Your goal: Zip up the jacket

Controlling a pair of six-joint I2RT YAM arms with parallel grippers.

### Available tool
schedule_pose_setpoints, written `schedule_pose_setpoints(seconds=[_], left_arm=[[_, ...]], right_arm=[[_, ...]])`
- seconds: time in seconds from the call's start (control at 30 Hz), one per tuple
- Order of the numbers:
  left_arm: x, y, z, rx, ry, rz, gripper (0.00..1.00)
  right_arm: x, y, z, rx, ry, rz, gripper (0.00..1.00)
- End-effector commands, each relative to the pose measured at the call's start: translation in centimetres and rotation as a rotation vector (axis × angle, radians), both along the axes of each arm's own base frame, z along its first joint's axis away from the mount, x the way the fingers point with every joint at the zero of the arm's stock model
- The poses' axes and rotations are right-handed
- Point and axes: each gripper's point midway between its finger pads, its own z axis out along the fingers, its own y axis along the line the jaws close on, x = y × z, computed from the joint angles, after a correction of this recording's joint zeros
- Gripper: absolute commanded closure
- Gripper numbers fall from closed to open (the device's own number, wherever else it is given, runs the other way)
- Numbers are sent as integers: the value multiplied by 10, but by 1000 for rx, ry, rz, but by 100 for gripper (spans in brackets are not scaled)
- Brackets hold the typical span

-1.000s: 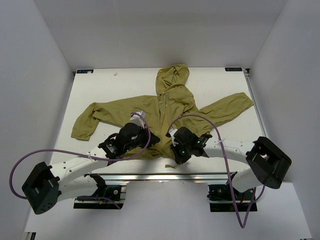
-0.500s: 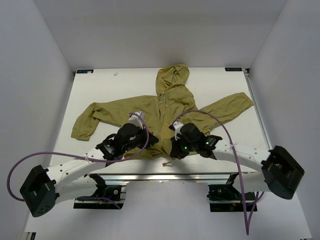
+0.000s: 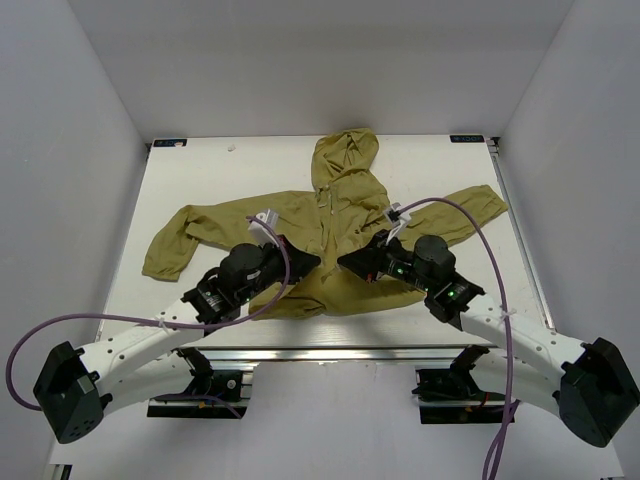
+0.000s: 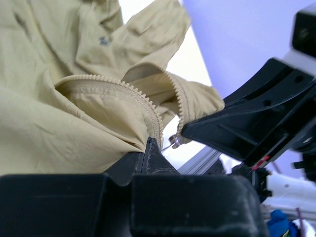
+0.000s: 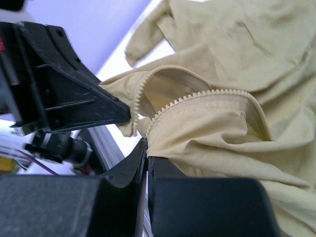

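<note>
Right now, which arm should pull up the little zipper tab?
Probably the right. The tab seems to hang on the zipper edge that the right gripper pinches, beside its tip. The left gripper is shut on the other edge of the jacket.

The jacket (image 3: 345, 190) is thin, matt olive cloth, creased throughout; its zipper teeth (image 4: 148, 106) are pale, dull and plastic-looking. The left gripper (image 4: 150, 145) and right gripper (image 5: 146, 148) show matt black plastic, finely grained. The table (image 3: 200, 170) is smooth, matt white; the rail (image 3: 330, 353) along its near edge is bare metal.
</note>
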Motion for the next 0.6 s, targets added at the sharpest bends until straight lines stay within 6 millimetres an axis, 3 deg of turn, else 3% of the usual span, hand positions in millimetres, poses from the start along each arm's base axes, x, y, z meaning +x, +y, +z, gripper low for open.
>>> schedule_pose_setpoints(seconds=[0.0,0.57], left_arm=[[12,-1,51,-118,-109,42,100],[13,-3,64,-222,-114,55,100]], right_arm=[[-1,6,44,168,-100,34,100],[-6,3,66,296,-206,46,100]])
